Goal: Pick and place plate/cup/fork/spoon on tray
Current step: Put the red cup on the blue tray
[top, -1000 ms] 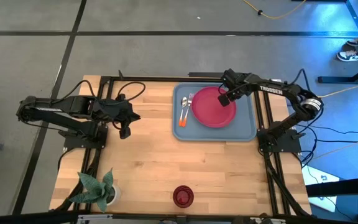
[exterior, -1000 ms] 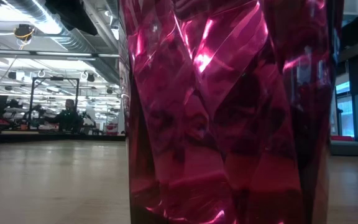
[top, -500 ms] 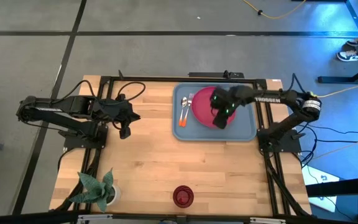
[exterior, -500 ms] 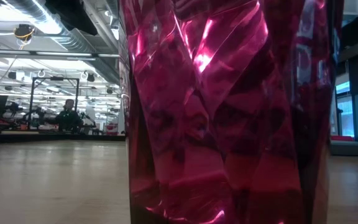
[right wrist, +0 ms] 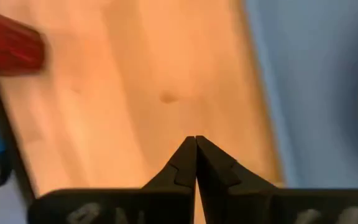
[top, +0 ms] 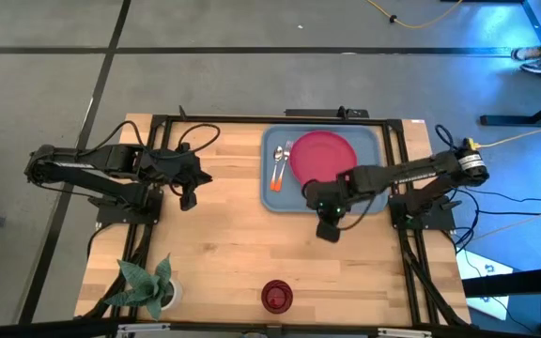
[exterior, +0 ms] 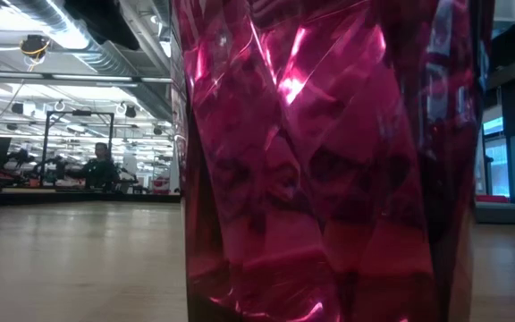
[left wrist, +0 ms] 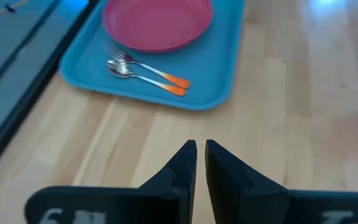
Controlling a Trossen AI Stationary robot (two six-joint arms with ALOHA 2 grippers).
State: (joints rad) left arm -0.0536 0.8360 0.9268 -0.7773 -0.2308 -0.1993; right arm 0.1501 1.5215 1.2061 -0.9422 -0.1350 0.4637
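The pink-red plate (top: 323,160) lies flat on the blue-grey tray (top: 374,199) at the table's far right. The fork (top: 283,160) and the spoon (top: 277,167) lie side by side on the tray, left of the plate. The dark red cup (top: 276,296) stands on the table near the near edge and fills the low view (exterior: 320,161). My right gripper (top: 328,228) is shut and empty over the bare table, just off the tray's near edge. My left gripper (top: 191,195) is shut and empty at the table's left.
A small potted plant (top: 148,286) stands at the near left corner. Bare wood lies between the tray and the cup. Black frame rails (top: 402,235) run along the table's edges. A person's shoe (top: 538,58) shows on the floor at the far right.
My right gripper has drawn back from over the plate, gone toward the table's near edge across the tray, and now hangs over bare wood beyond the tray's near rim. The plate stays flat on the tray.
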